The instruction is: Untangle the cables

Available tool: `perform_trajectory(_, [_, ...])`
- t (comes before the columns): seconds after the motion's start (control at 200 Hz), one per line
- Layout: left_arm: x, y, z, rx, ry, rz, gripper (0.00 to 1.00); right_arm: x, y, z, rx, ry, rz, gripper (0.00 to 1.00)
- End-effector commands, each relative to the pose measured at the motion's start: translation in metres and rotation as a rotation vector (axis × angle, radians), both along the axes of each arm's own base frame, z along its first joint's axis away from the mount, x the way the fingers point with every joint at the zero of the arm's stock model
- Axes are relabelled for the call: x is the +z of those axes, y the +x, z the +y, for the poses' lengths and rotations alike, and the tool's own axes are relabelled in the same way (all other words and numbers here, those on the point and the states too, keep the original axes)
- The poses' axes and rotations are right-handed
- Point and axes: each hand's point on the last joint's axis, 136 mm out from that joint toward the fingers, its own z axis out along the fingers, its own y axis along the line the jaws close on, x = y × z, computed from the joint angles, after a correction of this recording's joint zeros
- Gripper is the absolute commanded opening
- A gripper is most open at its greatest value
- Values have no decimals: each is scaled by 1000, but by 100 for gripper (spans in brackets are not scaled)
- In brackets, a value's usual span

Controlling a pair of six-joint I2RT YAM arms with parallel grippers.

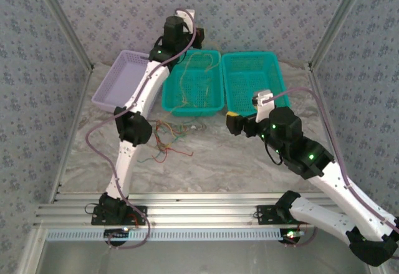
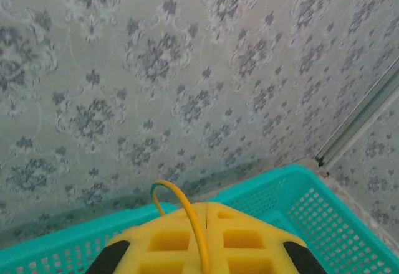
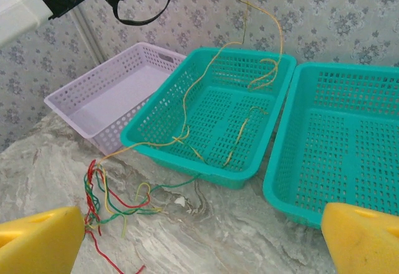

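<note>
Cables (image 3: pixel 118 202): one yellow strand (image 2: pixel 187 208) is pinched in the clenched left gripper (image 2: pixel 202 243), high at the top view's upper centre. It droops through the teal basket (image 3: pixel 174 155) to the tangle on the table (image 3: pixel 249 243), lower left in the right wrist view. Right gripper (image 1: pixel 231 123) gapes empty. Likely light, limp and slippery; take single strands near the knot.

We find the left gripper (image 2: pixel 204 224) cut off by the bottom edge (its black sides too), and from above the left arm (image 1: pixel 134 124) hides part of the cables (image 1: pixel 171 138) on the table (image 1: pixel 218 162).
</note>
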Motion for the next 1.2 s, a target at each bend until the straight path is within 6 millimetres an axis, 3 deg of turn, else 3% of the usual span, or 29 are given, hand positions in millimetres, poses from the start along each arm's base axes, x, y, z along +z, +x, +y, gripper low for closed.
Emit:
perform_trajectory(0.0, [-32,1,7,29,66,70,0,-5,-1,-4,-14,-30,-4,100])
perform_trajectory(0.305, [-92,-10,20,90,73,164,0,-23,6,1,-25,-73,62,100])
perform_trajectory(0.4, [-112,-11,22,109,88,206,22,-36,12,8,-27,-103,126,100])
perform_trajectory(0.485, [-120,-12,22,108,94,232,52,-51,15,16,-13,-126,192,100])
perform_trajectory(0.53, [-118,-14,22,102,95,231,59,-56,15,23,7,-120,219,100])
perform_trajectory(0.625, [-91,-22,19,70,72,197,74,-63,15,41,63,-60,259,100])
perform_trajectory(0.774, [-23,-41,15,16,61,120,99,-70,22,81,172,30,326,100])
perform_trajectory(0.899, [19,-61,27,33,65,99,100,-80,38,105,210,51,385,100])
perform_trajectory(0.969, [42,-73,44,93,60,88,100,-81,51,122,237,135,415,100])
perform_trajectory(1.039, [60,-84,68,168,54,77,100,-93,65,141,254,195,482,100])
perform_trajectory(1.054, [65,-88,72,178,50,74,100,-87,71,146,260,215,482,100])
perform_trajectory(1.194, [80,-122,107,241,68,80,100,-102,103,189,287,287,567,98])
